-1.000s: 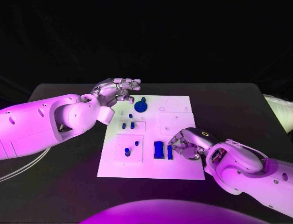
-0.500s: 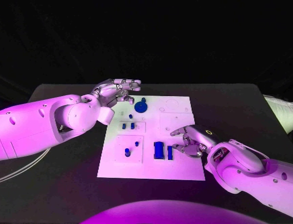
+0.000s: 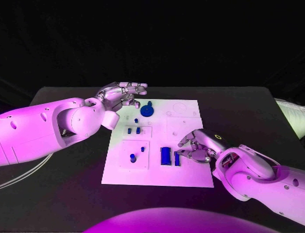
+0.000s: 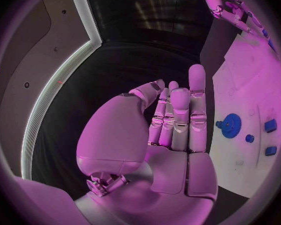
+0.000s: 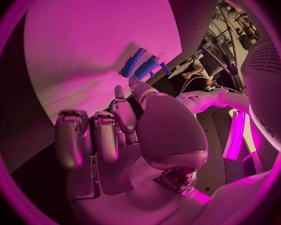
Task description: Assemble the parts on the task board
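Note:
The white task board (image 3: 187, 174) lies in the middle of the black table. On it stand a blue gear (image 3: 147, 110), several small blue pegs (image 3: 133, 130), a wide blue block (image 3: 166, 155) and a narrow blue bar (image 3: 177, 158). My left hand (image 3: 125, 92) hovers over the board's far left corner and holds nothing; in the left wrist view my left hand (image 4: 172, 125) has its fingers raised, with the gear (image 4: 231, 125) beyond it. My right hand (image 3: 198, 146) sits just right of the narrow bar, fingers partly bent and empty. In the right wrist view my right hand (image 5: 125, 130) reaches toward the blue block (image 5: 147, 67).
The board's far right corner carries only shallow recesses. Black table (image 3: 244, 111) surrounds the board on all sides. My left forearm (image 3: 47, 126) covers the table to the left of the board.
My right hand has shifted only slightly, its fingertips still at the narrow bar. The left hand and the parts have not moved.

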